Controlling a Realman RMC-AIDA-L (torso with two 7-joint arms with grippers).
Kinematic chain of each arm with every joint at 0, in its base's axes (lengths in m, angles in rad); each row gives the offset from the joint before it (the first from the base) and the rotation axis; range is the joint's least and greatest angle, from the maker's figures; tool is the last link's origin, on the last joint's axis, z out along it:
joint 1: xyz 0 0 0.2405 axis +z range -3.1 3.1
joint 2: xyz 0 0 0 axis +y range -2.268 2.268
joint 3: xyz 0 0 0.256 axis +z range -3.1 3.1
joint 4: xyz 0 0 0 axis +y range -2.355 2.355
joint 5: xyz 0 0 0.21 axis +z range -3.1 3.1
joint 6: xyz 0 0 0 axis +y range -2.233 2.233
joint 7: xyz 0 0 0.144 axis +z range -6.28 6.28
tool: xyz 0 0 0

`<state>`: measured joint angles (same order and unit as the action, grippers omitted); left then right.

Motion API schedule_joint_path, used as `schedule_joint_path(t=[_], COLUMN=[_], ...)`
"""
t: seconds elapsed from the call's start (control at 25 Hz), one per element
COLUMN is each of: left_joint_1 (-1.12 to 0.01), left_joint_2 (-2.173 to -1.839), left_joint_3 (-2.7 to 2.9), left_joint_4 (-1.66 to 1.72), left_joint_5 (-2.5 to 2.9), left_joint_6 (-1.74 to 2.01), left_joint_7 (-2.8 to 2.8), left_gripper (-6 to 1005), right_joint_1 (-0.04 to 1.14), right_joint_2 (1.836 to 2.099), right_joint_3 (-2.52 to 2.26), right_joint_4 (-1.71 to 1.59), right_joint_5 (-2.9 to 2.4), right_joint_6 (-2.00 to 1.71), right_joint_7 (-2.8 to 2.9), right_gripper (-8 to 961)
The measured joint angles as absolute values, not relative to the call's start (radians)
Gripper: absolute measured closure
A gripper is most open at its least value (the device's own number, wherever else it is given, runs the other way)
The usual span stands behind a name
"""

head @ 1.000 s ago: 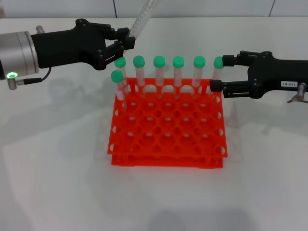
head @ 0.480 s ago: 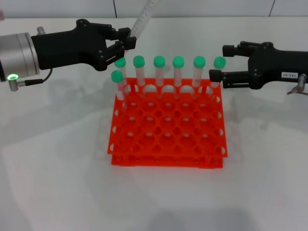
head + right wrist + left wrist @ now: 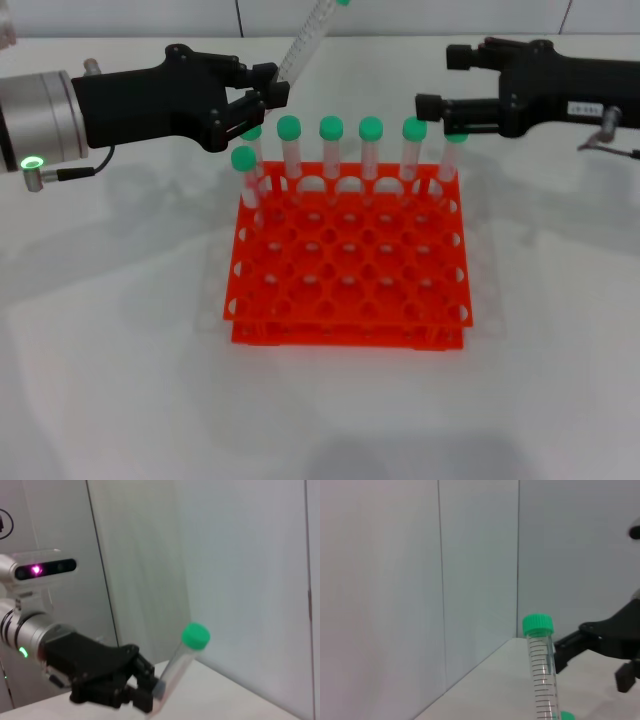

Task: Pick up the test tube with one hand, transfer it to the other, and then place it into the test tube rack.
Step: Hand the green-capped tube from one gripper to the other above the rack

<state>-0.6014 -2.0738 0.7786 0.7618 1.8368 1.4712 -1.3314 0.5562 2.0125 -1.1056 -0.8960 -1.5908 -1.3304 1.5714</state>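
Observation:
My left gripper [image 3: 266, 96] is shut on the lower end of the test tube [image 3: 305, 45], a clear tube that leans up and to the right above the rack's back left corner. The tube's green cap [image 3: 538, 624] shows in the left wrist view, and the tube [image 3: 176, 667] also appears in the right wrist view, held by the left gripper [image 3: 142, 687]. My right gripper [image 3: 440, 79], the one with a white label, hangs open above the rack's back right corner, apart from the tube. The orange-red test tube rack [image 3: 345, 335] sits mid-table.
Several green-capped tubes [image 3: 331, 150] stand along the rack's back row, and one more [image 3: 244, 175] stands a row nearer on the left. The rack's other holes are unfilled. White table surrounds the rack; a pale wall rises behind it.
My right gripper has risen and shifted left, from beside the rack's back right tube to above it. The left gripper with the tube has shifted slightly.

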Motion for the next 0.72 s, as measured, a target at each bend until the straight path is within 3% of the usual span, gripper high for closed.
schedule_joint_path(t=[0.72], left_joint_1=[-0.601], left_joint_2=[-2.075], left_joint_3=[0.799], left_joint_4=[0.762], left_joint_5=[1.834], left_joint_6=[1.471], left_joint_7=[-1.337], left_gripper=[807], right_joint_1=[0.657], right_joint_2=[2.014], right_joint_3=[-1.115], right_joint_4=[-0.887], right_joint_5=[-1.567], right_joint_6=[-1.301], right_joint_7=[1.629], right_gripper=[106])
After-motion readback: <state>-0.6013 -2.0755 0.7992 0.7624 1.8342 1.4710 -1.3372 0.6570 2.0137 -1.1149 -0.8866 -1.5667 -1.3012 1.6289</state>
